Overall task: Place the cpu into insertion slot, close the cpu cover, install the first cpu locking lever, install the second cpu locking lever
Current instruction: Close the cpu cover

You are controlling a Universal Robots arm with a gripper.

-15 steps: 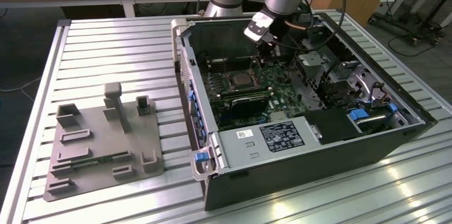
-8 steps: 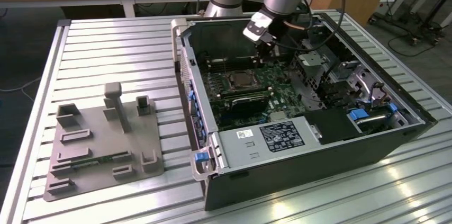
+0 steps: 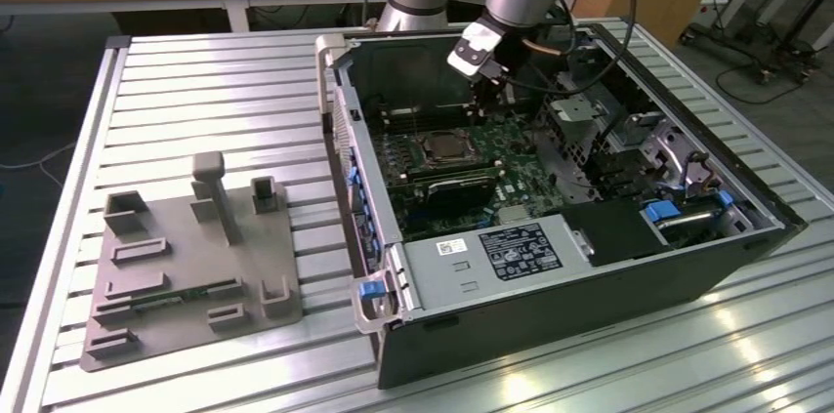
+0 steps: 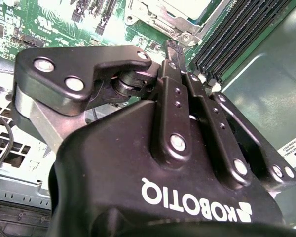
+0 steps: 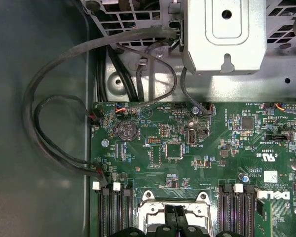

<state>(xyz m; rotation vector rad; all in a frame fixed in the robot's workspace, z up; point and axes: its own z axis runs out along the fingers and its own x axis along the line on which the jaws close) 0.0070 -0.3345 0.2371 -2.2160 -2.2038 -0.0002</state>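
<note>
At the exterior view's left, toward the near corner of the bench (image 3: 195, 71), sits a grey fixture (image 3: 195, 276), well apart from anything I am working on. The open case (image 3: 548, 315) takes up the bench's other half. On the board inside it the cpu (image 3: 452, 146) lies flat in the slot (image 3: 424, 151), nearer the case wall on the exterior view's left. The cover (image 4: 158, 22) looks folded down round it, though I cannot tell whether it is locked. My claw (image 3: 485, 99) hangs just past the slot, toward the case's far wall, with its fingers (image 5: 168, 219) drawn together on nothing. I judge the cpu light, stiff and fragile, best taken by its bare edges. The cover seems thin, springy metal, to be pushed at its free edge.
</note>
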